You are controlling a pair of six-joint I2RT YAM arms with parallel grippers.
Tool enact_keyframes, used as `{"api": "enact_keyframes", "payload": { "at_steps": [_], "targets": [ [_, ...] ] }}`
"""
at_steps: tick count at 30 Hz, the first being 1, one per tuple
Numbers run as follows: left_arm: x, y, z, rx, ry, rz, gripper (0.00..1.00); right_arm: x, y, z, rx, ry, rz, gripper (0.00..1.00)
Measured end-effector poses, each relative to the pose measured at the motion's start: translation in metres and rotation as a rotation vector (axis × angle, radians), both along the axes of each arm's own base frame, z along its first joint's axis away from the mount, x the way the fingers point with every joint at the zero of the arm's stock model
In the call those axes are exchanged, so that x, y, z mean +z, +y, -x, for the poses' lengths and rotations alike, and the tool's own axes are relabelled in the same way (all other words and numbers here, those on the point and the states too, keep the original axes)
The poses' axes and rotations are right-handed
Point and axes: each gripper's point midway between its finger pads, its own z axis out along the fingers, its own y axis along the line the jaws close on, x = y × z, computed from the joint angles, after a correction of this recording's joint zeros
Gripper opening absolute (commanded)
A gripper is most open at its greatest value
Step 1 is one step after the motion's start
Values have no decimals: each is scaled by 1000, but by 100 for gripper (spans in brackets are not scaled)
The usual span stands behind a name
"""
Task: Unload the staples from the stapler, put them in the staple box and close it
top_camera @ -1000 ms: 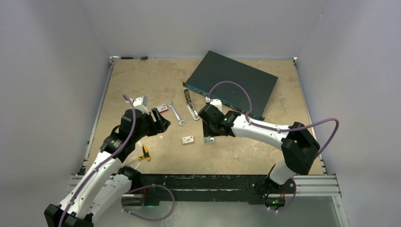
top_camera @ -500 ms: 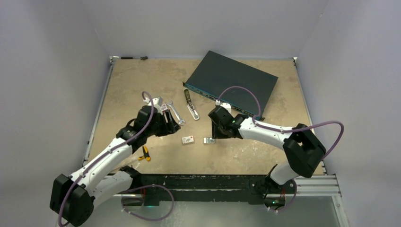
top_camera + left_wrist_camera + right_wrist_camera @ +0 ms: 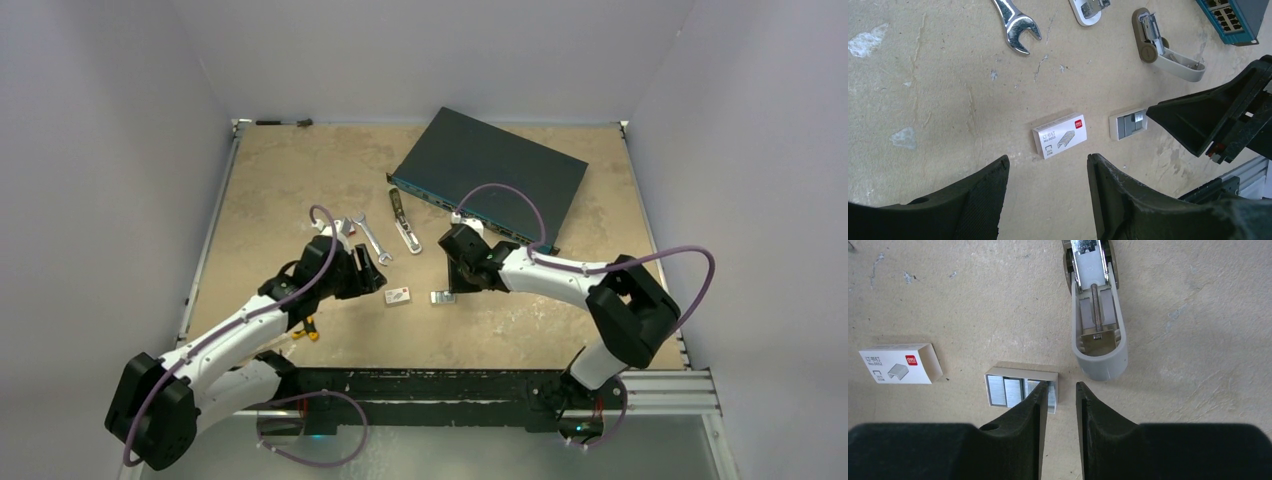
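Left arm (image 3: 240, 320) stretched far and right toward centre. Left end effector (image 3: 1048, 162) aimed down, fingers spread wide, nothing gripped. Right arm (image 3: 550, 275) reaching left. Right end effector (image 3: 1062, 387) aimed down, fingers narrowly apart, nothing gripped.

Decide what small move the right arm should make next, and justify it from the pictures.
Probably lift the right tool and shift it toward the metal channel of the stapler. It hangs slightly open, apparently empty, over the right end of the tray, where staple strips lie, and the stapler lies opened just beyond.
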Motion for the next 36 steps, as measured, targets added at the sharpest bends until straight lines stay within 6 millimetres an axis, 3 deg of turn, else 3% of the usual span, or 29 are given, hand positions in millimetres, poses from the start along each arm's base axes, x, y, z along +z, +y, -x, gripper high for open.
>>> {"api": "enact_keyframes", "payload": {
  "at_steps": [15,22,29,36],
  "targets": [
    [-5,-3,-4,2,-5,5,57,-15,-6,11,14,39,12,22],
    [-7,-4,-6,1,-5,5,56,-14,-3,10,18,34,-3,9],
    [-11,-8,-4,-22,4,19,49,-14,-2,9,23,30,-3,4],
    [-29,-14,8,-64,51,-3,40,-13,-4,9,29,28,4,3]
  ]
}}
